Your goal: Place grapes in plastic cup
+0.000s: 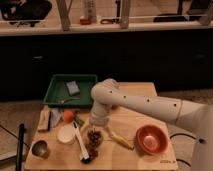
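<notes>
The grapes (93,137), a small dark purple-red bunch, lie on the wooden table (125,120) near the front middle. My gripper (95,126) hangs from the white arm (135,102) right above the grapes, at their far edge. The plastic cup (66,134) is a pale round cup standing left of the grapes. A brush with a black head and white handle (80,145) lies between the cup and the grapes.
A green tray (55,95) with a grey sponge (73,87) sits at the back left. A red bowl (151,139) is at the right, a banana (119,140) beside the grapes, a metal cup (39,148) at front left, an orange (68,116) behind the plastic cup.
</notes>
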`<state>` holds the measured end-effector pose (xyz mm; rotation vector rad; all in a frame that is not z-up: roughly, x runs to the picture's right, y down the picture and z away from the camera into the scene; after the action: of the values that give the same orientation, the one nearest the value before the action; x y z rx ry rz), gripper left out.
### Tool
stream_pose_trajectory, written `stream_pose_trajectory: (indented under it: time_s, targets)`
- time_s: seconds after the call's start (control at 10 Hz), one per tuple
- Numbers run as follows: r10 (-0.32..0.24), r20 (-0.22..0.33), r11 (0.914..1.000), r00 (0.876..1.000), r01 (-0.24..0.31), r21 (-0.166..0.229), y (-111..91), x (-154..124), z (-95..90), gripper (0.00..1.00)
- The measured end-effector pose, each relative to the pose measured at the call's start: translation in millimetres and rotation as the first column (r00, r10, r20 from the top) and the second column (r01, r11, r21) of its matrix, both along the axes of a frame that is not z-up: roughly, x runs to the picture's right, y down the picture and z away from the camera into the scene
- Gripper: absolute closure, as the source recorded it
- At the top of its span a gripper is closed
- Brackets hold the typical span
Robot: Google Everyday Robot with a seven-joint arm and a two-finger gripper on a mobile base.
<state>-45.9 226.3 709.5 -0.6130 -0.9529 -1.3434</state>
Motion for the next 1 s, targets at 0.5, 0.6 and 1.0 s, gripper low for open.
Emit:
stream_pose_trajectory:
  time_s: [0.5,0.6,1.0]
  targets:
    - [-0.009,0.0,1.0,1.0,0.009,-0.004,-0.2,-0.2,-0.1,0.2]
    - [-0.011,0.0,0.9999,1.0,0.011,-0.004,-0.4,-0.4,-0.4,0.2]
    - [-0.018,0.002,0.9998,1.0,0.018,-0.006,-0.4,-1.4,-1.2,0.2]
